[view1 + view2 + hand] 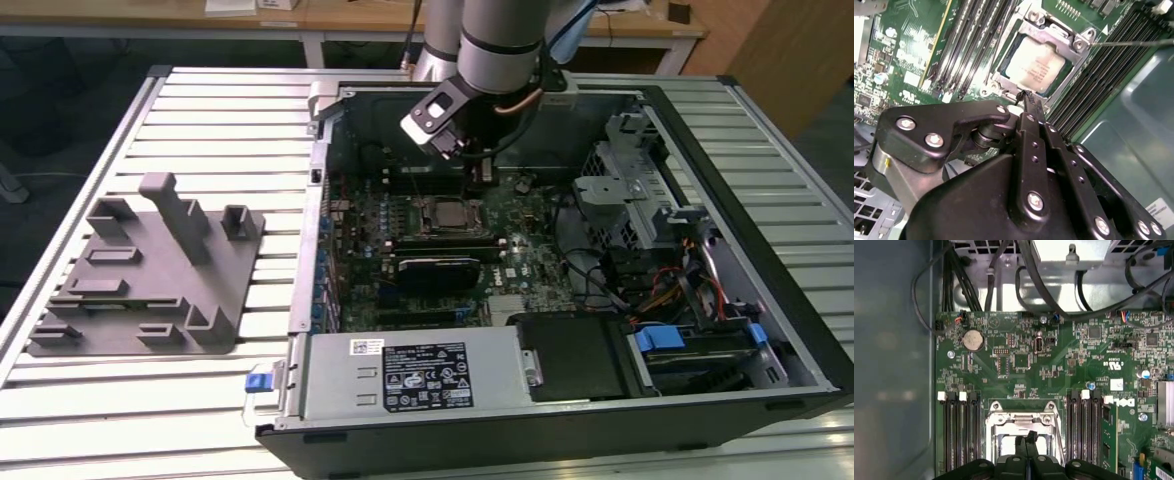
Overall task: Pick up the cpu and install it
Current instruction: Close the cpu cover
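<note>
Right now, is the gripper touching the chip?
Cannot tell. In the second wrist view the gripper, shut, ends at the edge of the chip in the socket; neither contact nor gap shows.

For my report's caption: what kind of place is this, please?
Probably a robotics lab or workshop: an opened computer case lies on a slatted metal bench, a grey tray beside it, wooden desks behind.

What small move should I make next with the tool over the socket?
Probably raise the tool straight up slightly: the flat square silver-topped cpu already lies inside the metal socket frame, and the tool's tips look shut on nothing, just over the chip's edge.
</note>
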